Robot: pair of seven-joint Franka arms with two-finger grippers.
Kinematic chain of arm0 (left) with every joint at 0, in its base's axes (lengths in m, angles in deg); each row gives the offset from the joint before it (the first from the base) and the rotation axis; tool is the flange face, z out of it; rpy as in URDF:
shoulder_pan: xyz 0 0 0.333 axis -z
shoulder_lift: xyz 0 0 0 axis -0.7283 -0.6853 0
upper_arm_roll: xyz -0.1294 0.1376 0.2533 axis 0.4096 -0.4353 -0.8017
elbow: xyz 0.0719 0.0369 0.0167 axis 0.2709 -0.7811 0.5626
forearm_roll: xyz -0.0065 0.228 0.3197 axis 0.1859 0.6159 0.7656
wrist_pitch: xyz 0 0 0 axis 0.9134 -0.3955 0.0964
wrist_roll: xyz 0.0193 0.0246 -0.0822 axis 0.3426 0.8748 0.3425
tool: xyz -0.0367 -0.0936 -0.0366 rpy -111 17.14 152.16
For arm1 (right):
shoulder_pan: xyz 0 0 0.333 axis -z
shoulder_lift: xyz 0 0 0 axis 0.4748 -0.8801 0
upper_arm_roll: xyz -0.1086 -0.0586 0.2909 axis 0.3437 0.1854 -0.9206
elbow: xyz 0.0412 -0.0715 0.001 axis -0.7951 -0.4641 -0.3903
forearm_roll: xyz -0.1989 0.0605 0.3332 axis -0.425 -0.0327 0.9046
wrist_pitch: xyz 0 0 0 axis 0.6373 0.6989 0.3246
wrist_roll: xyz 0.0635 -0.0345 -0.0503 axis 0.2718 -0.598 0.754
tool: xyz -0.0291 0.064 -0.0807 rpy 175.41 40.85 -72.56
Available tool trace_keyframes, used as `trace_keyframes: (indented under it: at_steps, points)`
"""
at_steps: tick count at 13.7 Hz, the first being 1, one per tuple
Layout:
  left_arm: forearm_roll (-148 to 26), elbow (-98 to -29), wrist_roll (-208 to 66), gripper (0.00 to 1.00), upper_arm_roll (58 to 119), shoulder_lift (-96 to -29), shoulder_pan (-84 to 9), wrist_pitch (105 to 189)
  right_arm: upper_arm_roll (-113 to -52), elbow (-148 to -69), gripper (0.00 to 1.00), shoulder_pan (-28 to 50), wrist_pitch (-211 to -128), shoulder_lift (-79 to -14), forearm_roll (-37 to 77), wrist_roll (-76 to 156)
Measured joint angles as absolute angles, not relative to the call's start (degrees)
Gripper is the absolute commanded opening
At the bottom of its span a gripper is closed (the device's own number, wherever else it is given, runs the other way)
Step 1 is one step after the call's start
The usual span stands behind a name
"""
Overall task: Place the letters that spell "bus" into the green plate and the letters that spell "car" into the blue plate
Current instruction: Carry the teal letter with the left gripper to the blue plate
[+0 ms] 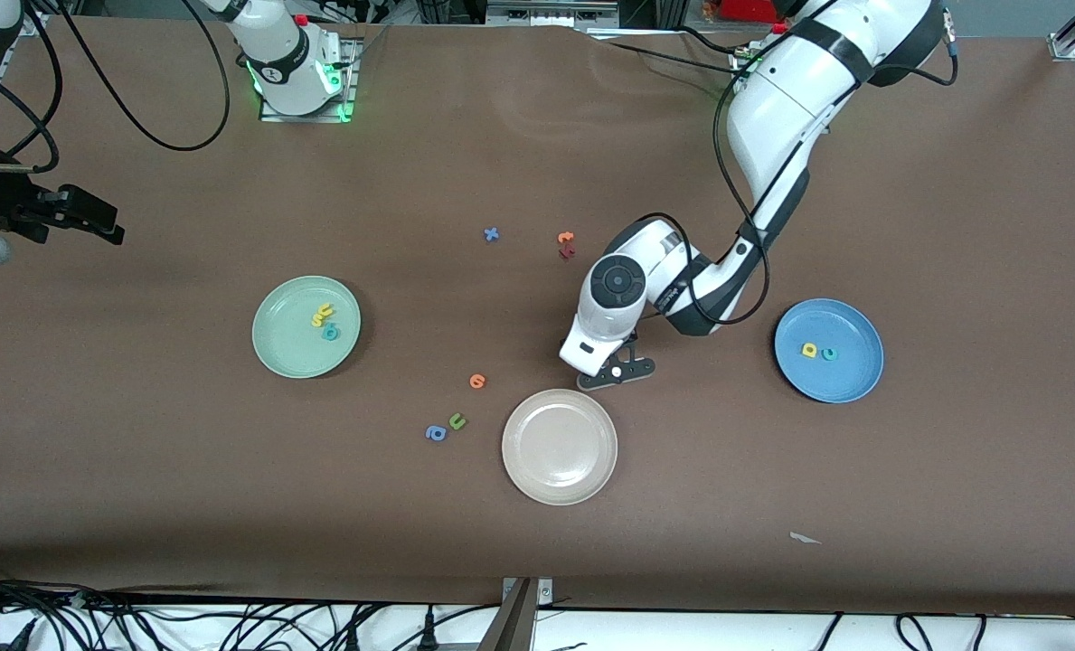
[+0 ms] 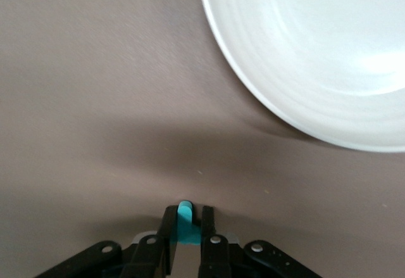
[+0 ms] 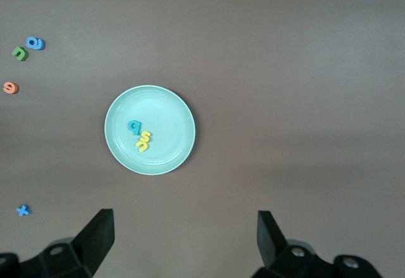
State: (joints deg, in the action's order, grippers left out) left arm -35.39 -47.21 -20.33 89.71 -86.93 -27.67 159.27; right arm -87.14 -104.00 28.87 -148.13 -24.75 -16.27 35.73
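Observation:
My left gripper [image 1: 617,371] is low over the table beside the beige-white plate, shut on a small teal letter [image 2: 184,218]. Its fingers [image 2: 168,221] hide the letter's shape. The blue plate [image 1: 840,382], toward the left arm's end, holds a yellow "a" [image 1: 809,350] and a teal "c" [image 1: 829,353]. In the green plate [image 1: 275,353] lie a teal "b" [image 3: 134,126], a yellow "s" [image 3: 146,137] and a yellow "u" [image 3: 143,146]. My right gripper [image 3: 183,227] waits open and empty high over the right arm's end of the table.
A beige-white plate [image 1: 560,479] sits nearer the front camera than the left gripper. Loose on the table are an orange letter [image 1: 477,381], a green "u" [image 1: 457,420], a blue "a" [image 1: 436,433], a blue "x" [image 1: 492,234] and two orange-red letters [image 1: 566,244].

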Motion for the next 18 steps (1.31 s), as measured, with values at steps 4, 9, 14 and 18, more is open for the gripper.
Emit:
trace_keyframes:
  at_steps: [4, 9, 14, 18]
  points:
    - [-35.39, -46.19, -25.54, 0.13, 89.78, -85.47, -30.52, 154.3, -87.14, -104.01, 1.0, 28.87, -148.13, -24.75, -16.27, 35.73]
    - [-35.39, -45.82, -38.55, 0.13, 89.84, -80.9, -40.29, 145.17, -87.15, -104.0, 1.0, 28.87, -148.11, -24.75, -16.27, 35.73]
    - [-35.39, -45.87, -50.7, 0.13, 89.83, -78.28, -48.83, 138.76, -87.15, -104.0, 1.0, 28.87, -148.1, -24.75, -16.27, 35.73]
    - [-35.38, -46.69, -60.98, 0.13, 89.8, -77.33, -54.58, 137.27, -87.15, -104.0, 1.0, 28.87, -148.1, -24.75, -16.27, 35.73]
